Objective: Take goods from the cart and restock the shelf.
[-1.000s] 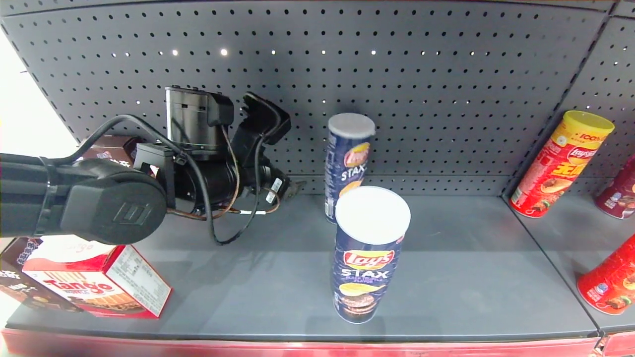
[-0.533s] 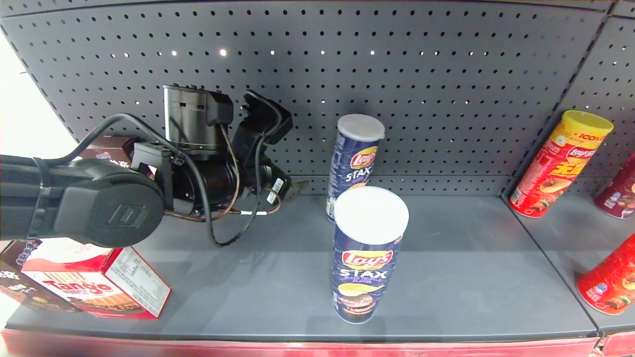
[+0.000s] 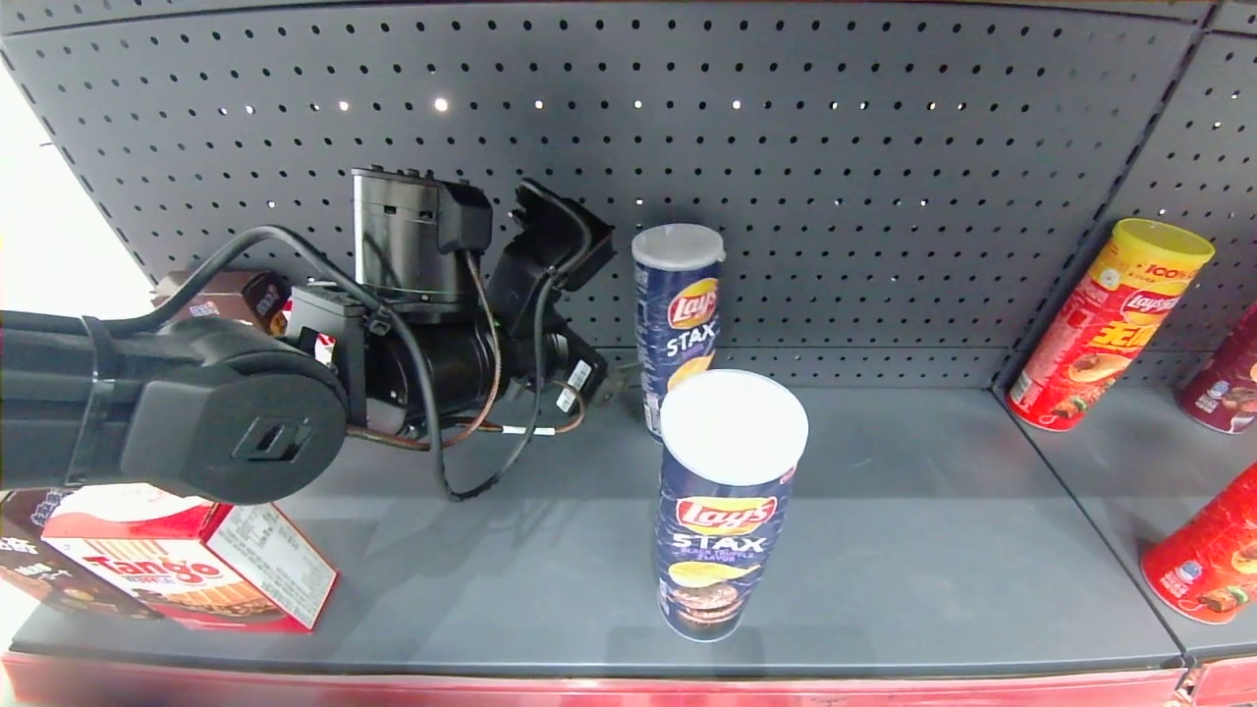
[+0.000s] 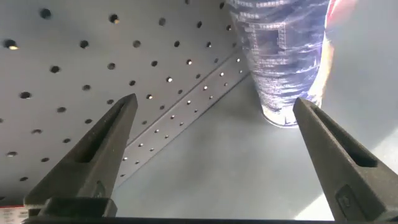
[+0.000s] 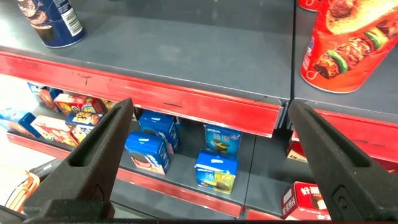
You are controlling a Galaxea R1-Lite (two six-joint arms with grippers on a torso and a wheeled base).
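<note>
Dark-blue cylindrical chip can (image 3: 676,314) stands upright at the grey metal shelf's (image 3: 933,530) back, its base hidden behind a matching front can (image 3: 727,511). Left tool (image 4: 214,102) spread wide just beside it, not gripping; right tool (image 5: 210,106) wide too.

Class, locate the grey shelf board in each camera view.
Head: shelf board spans the lower half.
Left wrist: beyond the left hand, meeting the pegboard.
Right wrist: beyond the right hand, behind the red edge.
Landmark: front blue can, head and right wrist.
</note>
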